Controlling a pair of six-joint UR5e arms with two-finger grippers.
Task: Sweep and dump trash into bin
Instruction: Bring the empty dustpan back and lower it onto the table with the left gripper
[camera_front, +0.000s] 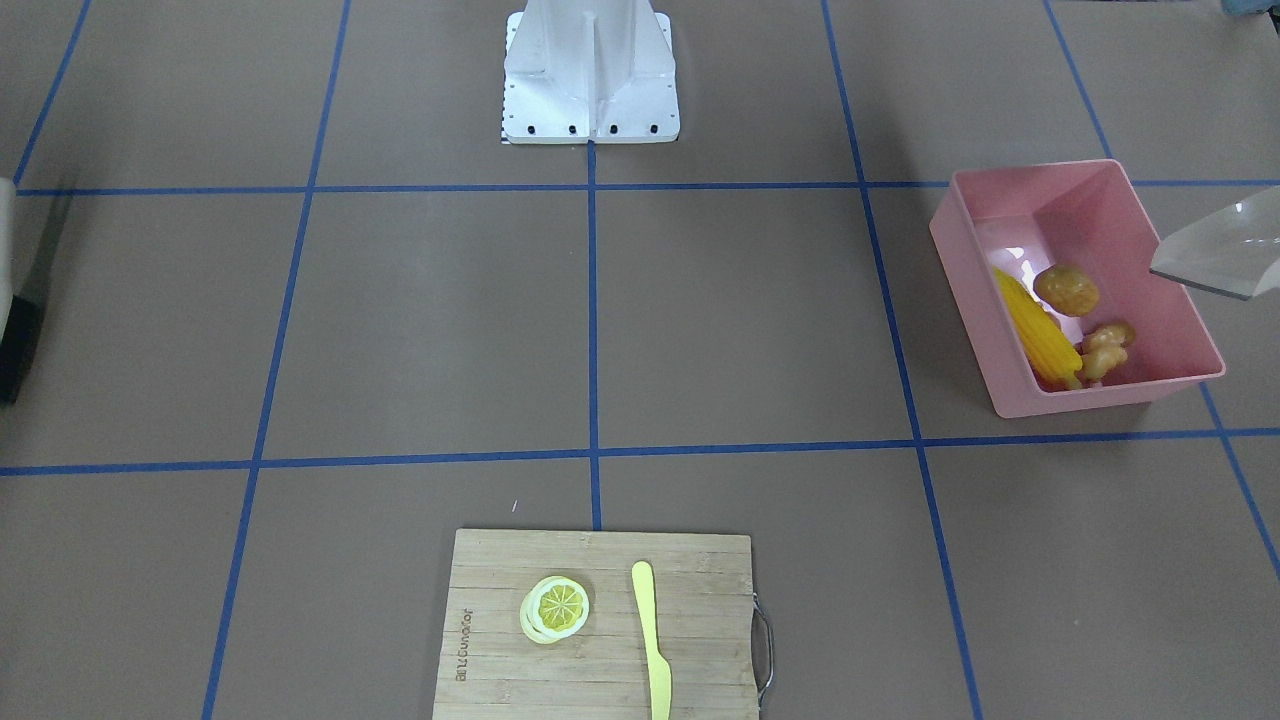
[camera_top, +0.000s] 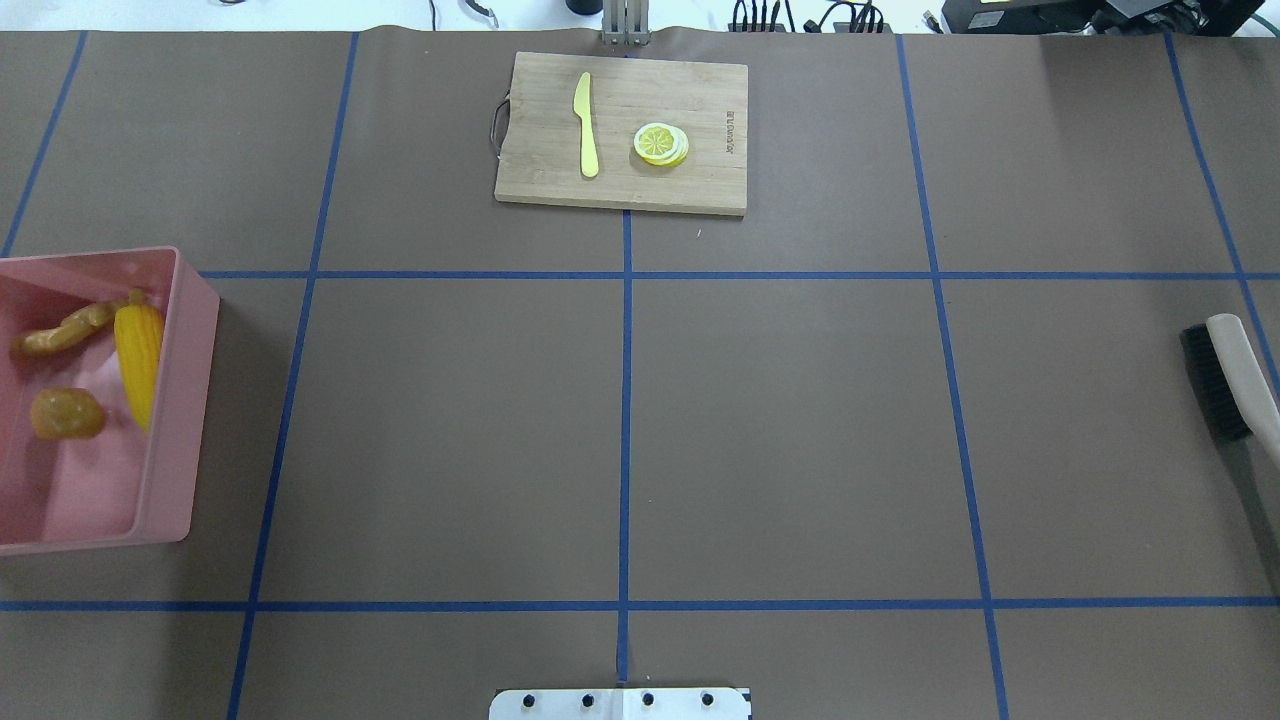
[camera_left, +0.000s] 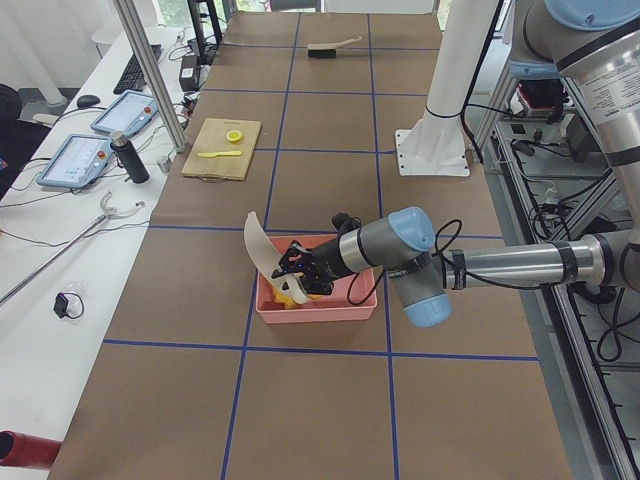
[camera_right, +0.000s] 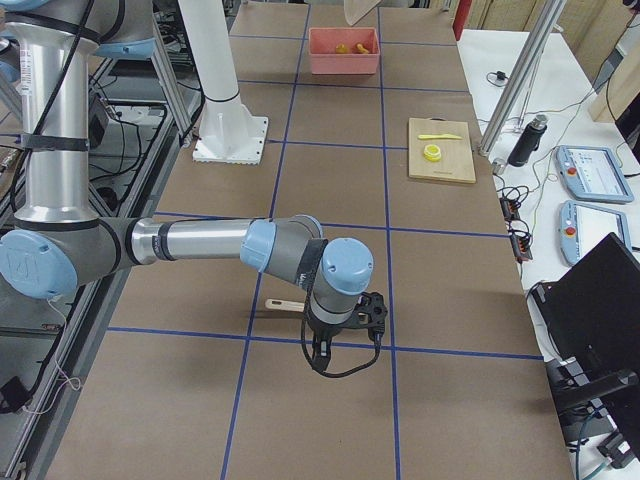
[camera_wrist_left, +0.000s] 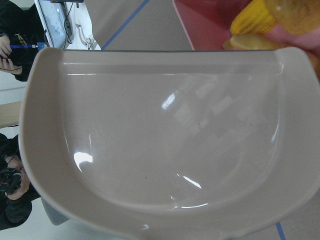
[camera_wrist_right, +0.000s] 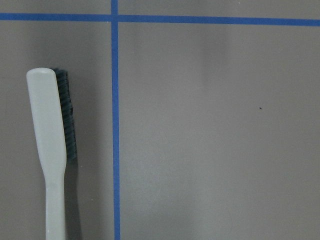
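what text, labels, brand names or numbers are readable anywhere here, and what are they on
Cutting board: a burned-in brand mark along one short edge, too blurred to read.
Tablet screens: too small to read.
Pink bin, dustpan, brush: no text visible.

Silver tube arms (camera_left: 520, 265), pale-blue joint caps (camera_left: 422, 312) — black cables (camera_right: 340, 368), white pedestal (camera_front: 590, 75).

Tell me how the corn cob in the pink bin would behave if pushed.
The corn cob looks rounded and tapered, so it would probably roll in a curve. It seems rigid toy plastic, likely light. Lying along the bin wall, it probably cannot roll far that way.
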